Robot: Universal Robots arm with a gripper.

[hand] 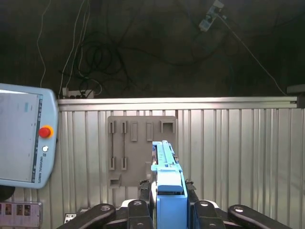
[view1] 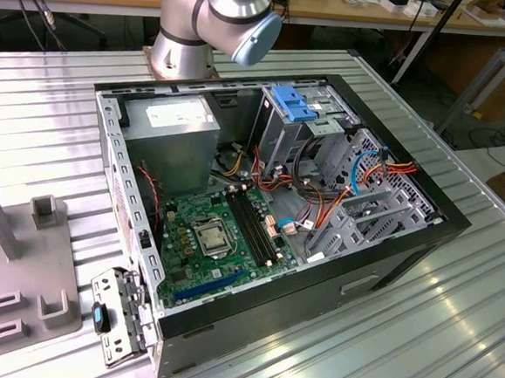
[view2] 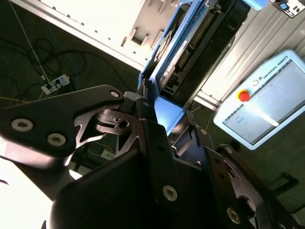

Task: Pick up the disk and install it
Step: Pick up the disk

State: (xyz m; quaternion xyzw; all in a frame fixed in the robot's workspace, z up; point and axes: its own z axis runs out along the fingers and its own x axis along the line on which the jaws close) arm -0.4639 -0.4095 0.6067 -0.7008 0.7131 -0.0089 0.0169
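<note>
The surface [view1: 415, 342] is a broad sheet of ribbed, silvery metal, its grooves running lengthwise. An open computer case [view1: 269, 317] lies on its side in the middle of it, the open side facing up. Towards the exterior view's left, a flat grey holder plate [view1: 19, 258] with raised blocks and slots rests directly on the ribs. The arm's base [view1: 180, 56] stands on the far part, behind the case. A small perforated bracket [view1: 118, 318] with a blue tab sits at the case's near corner; whether it rests on the ribs or hangs from the case, I can't tell. In the first wrist view the same plate [hand: 140, 157] lies flat near the surface's far edge [hand: 238, 102].
</note>
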